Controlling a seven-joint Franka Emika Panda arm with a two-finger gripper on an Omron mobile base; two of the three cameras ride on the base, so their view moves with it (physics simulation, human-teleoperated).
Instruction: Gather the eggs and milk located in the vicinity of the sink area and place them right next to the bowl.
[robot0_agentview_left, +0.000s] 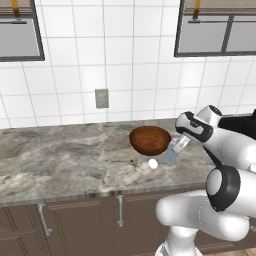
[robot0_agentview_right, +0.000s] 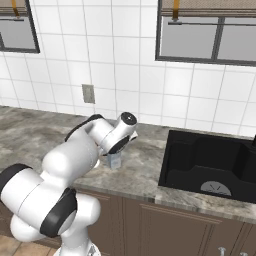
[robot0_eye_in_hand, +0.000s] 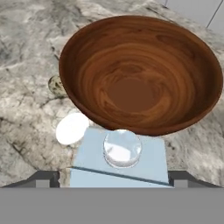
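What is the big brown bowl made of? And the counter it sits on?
The bowl looks like polished wood: reddish-brown, with curved grain rings inside and a soft shine. The counter looks like smooth stone, maybe marble or granite, grey with darker veins running through it. Since this is a rendered picture, both are only how they look.

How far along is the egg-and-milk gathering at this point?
Looks nearly done. The white egg lies on the counter just in front of the bowl, and a speckled one sits beside it. The milk carton stands next to the bowl, between the fingertips of the gripper, whose jaws look spread clear of it. What seems left is backing the arm away.
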